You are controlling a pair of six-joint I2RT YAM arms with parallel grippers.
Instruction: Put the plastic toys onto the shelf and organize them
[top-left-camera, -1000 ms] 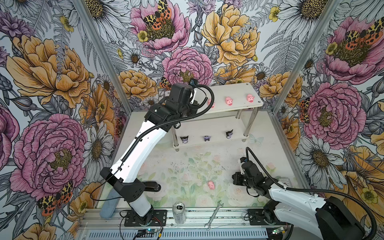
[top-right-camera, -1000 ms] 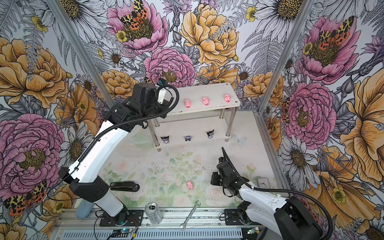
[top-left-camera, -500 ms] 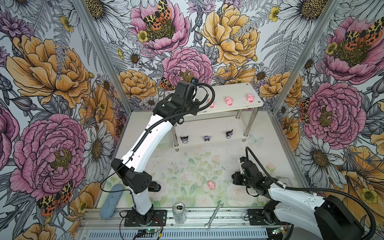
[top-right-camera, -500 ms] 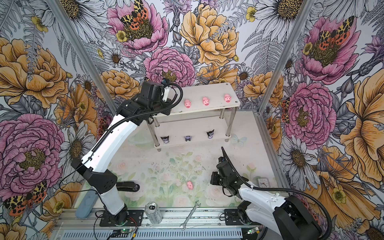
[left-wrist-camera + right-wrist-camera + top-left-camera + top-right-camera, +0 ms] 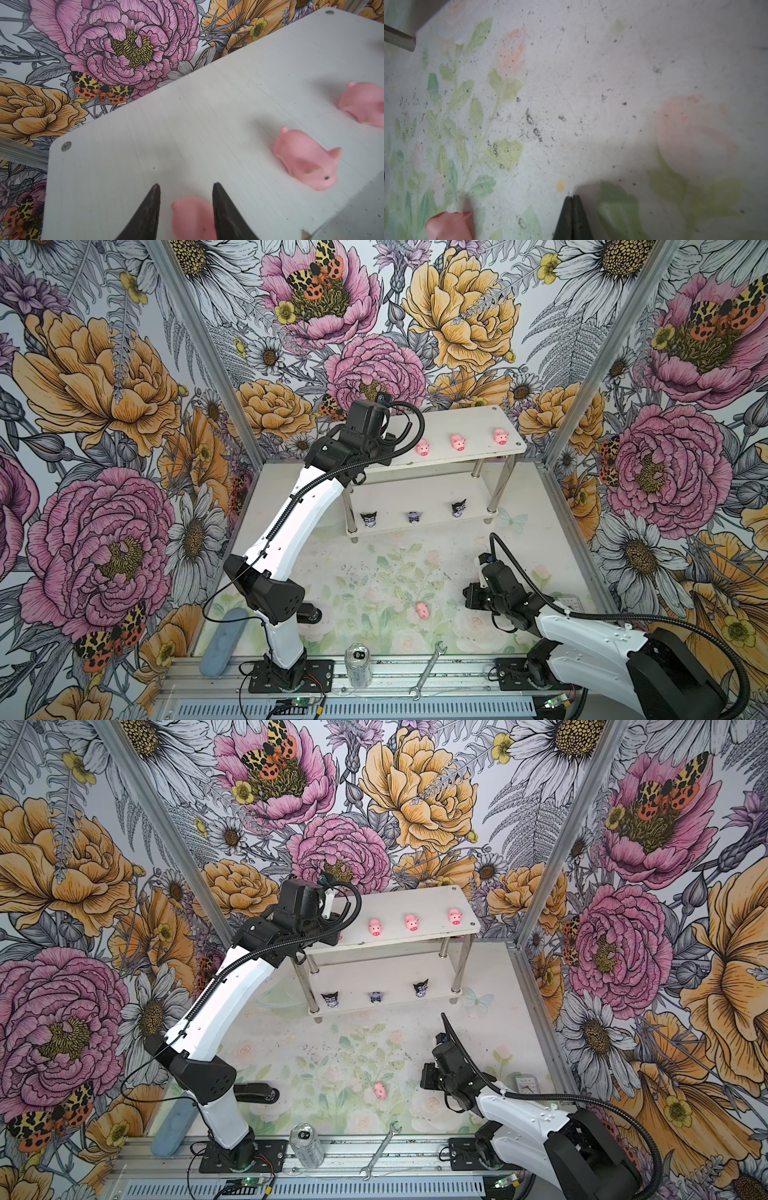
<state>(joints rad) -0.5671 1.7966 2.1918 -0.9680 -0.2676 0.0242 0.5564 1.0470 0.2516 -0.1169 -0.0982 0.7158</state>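
The white two-tier shelf (image 5: 465, 423) stands at the back of the table in both top views. On its top board sit three pink pigs (image 5: 457, 442), and three dark pointed-ear figurines (image 5: 413, 517) stand on the lower board. My left gripper (image 5: 187, 185) hangs over the top board's left end. It is open, and a fourth pig (image 5: 191, 218) lies on the board between its fingers, with a gap at one finger. Another pig (image 5: 422, 610) lies on the table mat. My right gripper (image 5: 572, 196) is shut and empty, low over the mat, right of that pig (image 5: 448, 226).
A clear can (image 5: 358, 659) and a silver wrench (image 5: 428, 670) lie along the front rail. At the front left there is a blue oblong object (image 5: 220, 641), with a black tool (image 5: 307, 612) by the left arm's base. A small clock (image 5: 569, 601) sits at the right edge.
The left arm has reached further right over the shelf's top board. Its jaws have spread and let go of the pig. The right arm has not moved.
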